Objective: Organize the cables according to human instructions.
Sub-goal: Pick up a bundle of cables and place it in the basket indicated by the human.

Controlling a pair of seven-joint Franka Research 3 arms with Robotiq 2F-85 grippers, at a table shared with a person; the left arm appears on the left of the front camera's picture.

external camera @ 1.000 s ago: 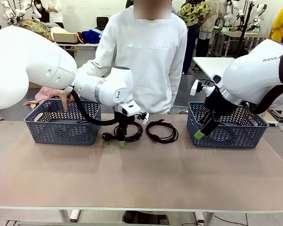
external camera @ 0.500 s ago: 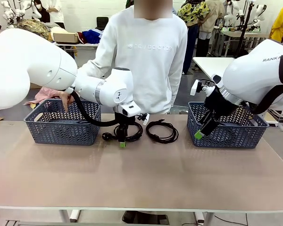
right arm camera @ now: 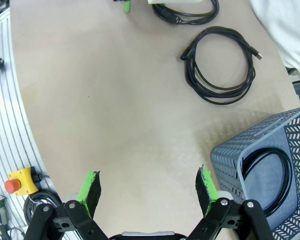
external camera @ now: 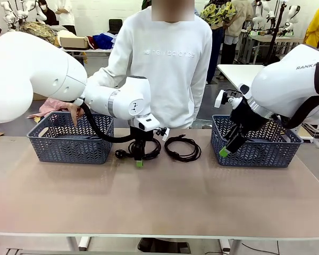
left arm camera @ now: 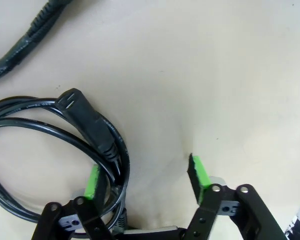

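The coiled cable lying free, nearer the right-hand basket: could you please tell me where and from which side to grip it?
Probably best from straight above, onto the near rim of the coiled cable. It lies flat on the table, so one finger can drop inside the open loop and one outside, pinching the bundled strands.

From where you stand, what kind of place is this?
Likely a robotics lab: the white left arm and right arm share a table with a person, and an emergency stop button sits nearby.

The cable (left arm camera: 97, 132) by the left claw (left arm camera: 145, 176) is smooth, slightly glossy black rubber. The table (left arm camera: 215, 75) under it looks matt beige, finely speckled.
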